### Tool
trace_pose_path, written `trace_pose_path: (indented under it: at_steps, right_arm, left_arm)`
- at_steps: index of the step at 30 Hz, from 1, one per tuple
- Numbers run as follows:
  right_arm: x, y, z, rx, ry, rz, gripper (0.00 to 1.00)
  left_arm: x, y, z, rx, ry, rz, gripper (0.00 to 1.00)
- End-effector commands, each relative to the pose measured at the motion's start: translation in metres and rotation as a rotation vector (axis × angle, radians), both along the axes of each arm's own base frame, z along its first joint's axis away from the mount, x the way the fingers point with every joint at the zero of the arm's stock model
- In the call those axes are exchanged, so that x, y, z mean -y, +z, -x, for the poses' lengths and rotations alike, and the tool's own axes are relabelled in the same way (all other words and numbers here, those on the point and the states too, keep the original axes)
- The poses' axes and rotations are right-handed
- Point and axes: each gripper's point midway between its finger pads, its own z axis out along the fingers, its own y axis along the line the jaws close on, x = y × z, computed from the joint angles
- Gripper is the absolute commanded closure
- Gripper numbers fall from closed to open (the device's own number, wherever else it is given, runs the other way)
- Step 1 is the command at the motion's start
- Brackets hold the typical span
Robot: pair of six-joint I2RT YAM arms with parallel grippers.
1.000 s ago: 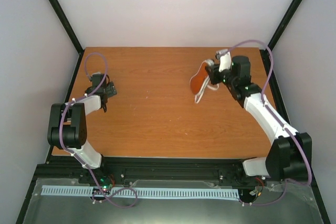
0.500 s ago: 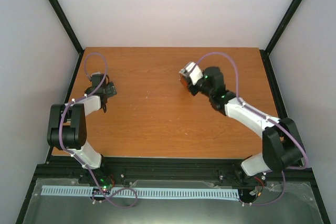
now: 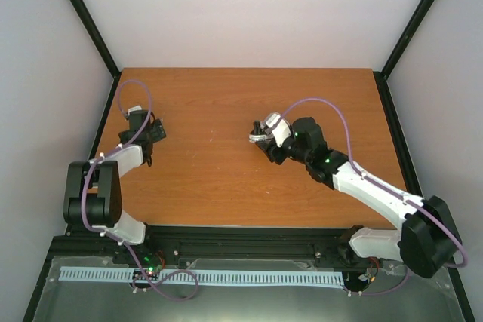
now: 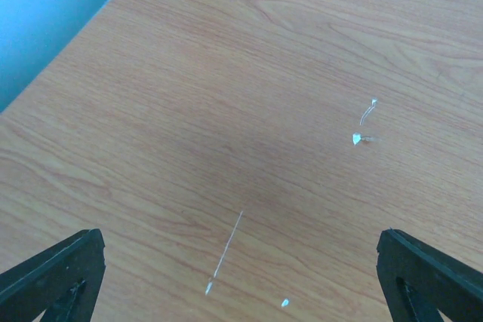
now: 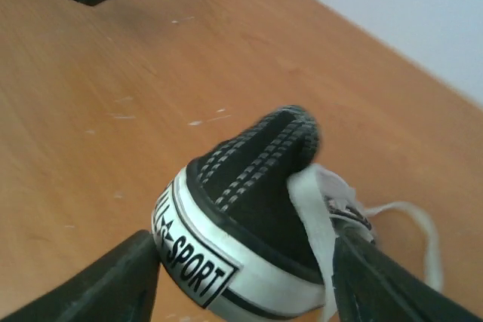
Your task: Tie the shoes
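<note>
Shoe (image 5: 253,201) heel being let go by right gripper (image 5: 245,280), near table (image 3: 204,111) centre. Left gripper (image 4: 241,280) spread wide, empty, over table.

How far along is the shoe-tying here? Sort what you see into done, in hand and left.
Done: only the grasp; the right tool is letting go of the sneaker at its heel. In hand: apparently placing that shoe over the table. Left: all the tying; the white laces trail loose, no knot visible, and the left tool is open above the wood, holding nothing.
</note>
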Motion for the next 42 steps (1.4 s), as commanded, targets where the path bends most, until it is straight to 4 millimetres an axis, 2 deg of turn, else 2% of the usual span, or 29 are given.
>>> trace_pose_path:
  at_steps: [1,3,6,10,13,16,19,21,24,27,32,35,37,42]
  right_arm:
    - [0.006,-0.001,0.032,-0.184,-0.027,-0.116,0.31]
    - [0.01,0.011,0.037,-0.168,-0.042,-0.18,0.14]
    - [0.02,0.028,0.036,-0.137,-0.099,-0.248,0.0]
    - [0.028,0.037,0.034,-0.158,-0.135,-0.3,0.0]
    - [0.047,0.031,0.018,-0.22,-0.26,-0.341,0.0]
    - [0.081,0.01,-0.006,-0.357,-0.431,-0.439,0.0]
    - [0.11,-0.022,-0.02,-0.534,-0.563,-0.576,0.0]
    - [0.111,-0.044,-0.019,-0.609,-0.582,-0.59,0.01]
    - [0.103,-0.069,-0.012,-0.706,-0.566,-0.589,0.03]
    - [0.102,-0.086,-0.008,-0.745,-0.577,-0.563,0.04]
    - [0.096,-0.112,-0.005,-0.801,-0.572,-0.483,0.06]
    - [0.088,-0.129,0.0,-0.853,-0.56,-0.444,0.15]
    - [0.082,-0.137,0.003,-0.869,-0.56,-0.418,0.19]
    - [0.067,-0.151,0.011,-0.884,-0.564,-0.347,0.22]
  left_arm:
    - [-0.009,0.035,0.006,0.136,0.063,-0.008,0.0]
    - [-0.012,0.048,0.014,0.179,0.093,-0.011,0.0]
    - [-0.013,0.063,0.027,0.232,0.126,0.024,0.0]
    - [0.001,0.079,0.031,0.248,0.087,0.108,0.0]
    - [0.023,0.088,0.033,0.231,0.02,0.214,0.0]
    - [0.064,0.096,0.035,0.231,-0.092,0.344,0.01]
    - [0.13,0.091,0.041,0.187,-0.261,0.452,0.01]
    - [0.179,0.082,0.048,0.132,-0.394,0.525,0.01]
    - [0.256,0.066,0.069,0.047,-0.624,0.644,0.02]
    - [0.305,0.051,0.09,-0.016,-0.772,0.769,0.02]
    - [0.345,0.025,0.1,-0.129,-0.874,0.854,0.08]
    - [0.363,0.013,0.102,-0.178,-0.92,0.83,0.09]
    - [0.367,0.004,0.101,-0.217,-0.926,0.804,0.09]
    - [0.376,-0.004,0.093,-0.228,-0.925,0.824,0.12]
